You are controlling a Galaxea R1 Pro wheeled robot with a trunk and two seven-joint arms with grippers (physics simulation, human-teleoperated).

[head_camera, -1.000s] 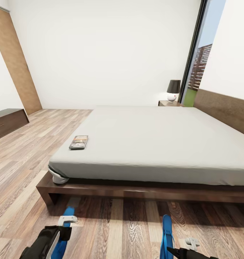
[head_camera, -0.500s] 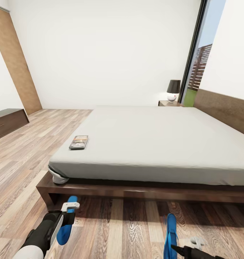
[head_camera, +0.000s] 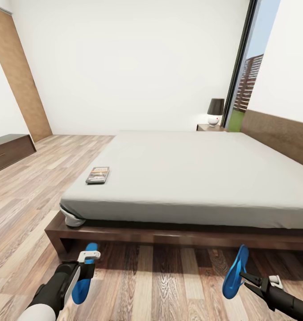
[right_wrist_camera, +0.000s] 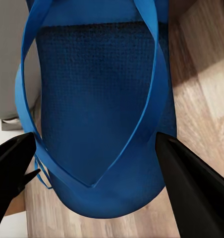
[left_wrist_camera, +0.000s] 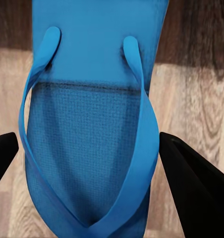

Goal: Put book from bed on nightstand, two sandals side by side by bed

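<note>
The book (head_camera: 97, 175) lies flat near the left edge of the grey bed (head_camera: 191, 174). A nightstand (head_camera: 210, 128) stands at the bed's far corner with a lamp on it. My left gripper (head_camera: 83, 277) is shut on one blue sandal (head_camera: 90, 248), held low over the floor by the bed frame's near left corner. In the left wrist view this sandal (left_wrist_camera: 92, 124) sits between the black fingers (left_wrist_camera: 194, 188). My right gripper (head_camera: 246, 277) is shut on the other sandal (head_camera: 234, 272), tilted on edge above the floor; the right wrist view has it (right_wrist_camera: 97, 99) between the fingers (right_wrist_camera: 194, 191).
A longer dark cabinet (head_camera: 8, 151) stands against the left wall beside a brown wood panel (head_camera: 19, 76). A tall dark-framed window (head_camera: 245, 76) and the headboard (head_camera: 280, 133) are at the right. Wood-plank floor (head_camera: 160, 285) runs in front of the bed frame (head_camera: 169, 236).
My right arm has swung to the right and lifted its sandal, turning it up on edge. My left arm has carried its sandal forward toward the bed frame.
</note>
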